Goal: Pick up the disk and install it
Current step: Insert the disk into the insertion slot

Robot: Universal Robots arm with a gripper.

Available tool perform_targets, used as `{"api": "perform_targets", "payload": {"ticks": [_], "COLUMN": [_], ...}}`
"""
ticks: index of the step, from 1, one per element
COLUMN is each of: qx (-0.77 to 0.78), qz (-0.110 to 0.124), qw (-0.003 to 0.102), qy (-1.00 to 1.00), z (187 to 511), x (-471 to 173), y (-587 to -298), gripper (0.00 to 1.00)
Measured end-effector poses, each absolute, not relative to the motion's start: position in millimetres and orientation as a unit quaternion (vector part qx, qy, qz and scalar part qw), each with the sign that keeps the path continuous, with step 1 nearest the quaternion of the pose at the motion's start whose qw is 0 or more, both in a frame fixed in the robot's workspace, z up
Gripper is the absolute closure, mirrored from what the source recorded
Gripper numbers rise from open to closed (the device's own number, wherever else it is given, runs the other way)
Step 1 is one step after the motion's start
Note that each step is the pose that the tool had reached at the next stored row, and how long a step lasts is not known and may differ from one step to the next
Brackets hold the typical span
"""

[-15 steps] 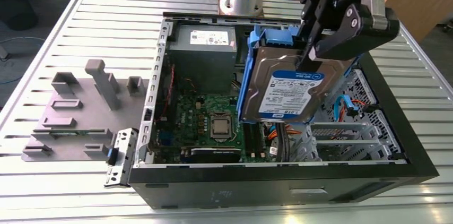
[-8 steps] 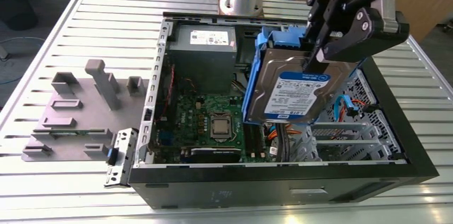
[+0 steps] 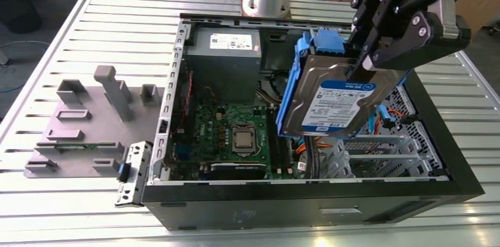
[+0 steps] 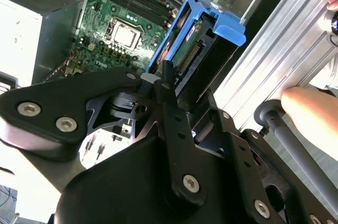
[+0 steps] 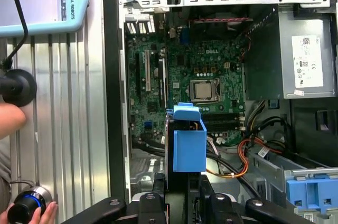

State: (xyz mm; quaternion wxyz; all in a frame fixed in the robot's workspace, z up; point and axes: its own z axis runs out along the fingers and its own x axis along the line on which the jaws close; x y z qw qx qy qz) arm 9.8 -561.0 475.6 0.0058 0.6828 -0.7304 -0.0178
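Observation:
The disk [image 3: 336,103], a silver hard drive with a white-and-blue label and blue rails, hangs tilted on edge above the open computer case [image 3: 312,191]. My gripper [image 3: 362,70] is shut on its upper end, coming down from the exterior view's upper right. In the second wrist view the disk [image 4: 196,42] sticks out past the black fingers [image 4: 165,84], blue end tab outward, over the motherboard [image 4: 121,28]. The first wrist view looks along the disk [image 5: 188,139] with the gripper [image 5: 179,186] clamped on both sides.
Inside the case lie the motherboard [image 3: 234,136], a grey power-supply box [image 3: 226,48] and a metal drive cage [image 3: 383,147]. A blue-tabbed cage [image 5: 311,192] sits nearby. A grey fixture [image 3: 86,124] stands on the slatted table. A person's hand [image 4: 309,108] rests beside the case.

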Motion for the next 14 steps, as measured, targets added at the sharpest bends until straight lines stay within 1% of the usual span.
{"api": "perform_targets", "payload": {"ticks": [14], "qx": [0.684], "qz": [-0.018], "qw": [0.006], "qy": [-0.729], "z": [472], "x": [38], "y": [-561], "gripper": [0.65]}}
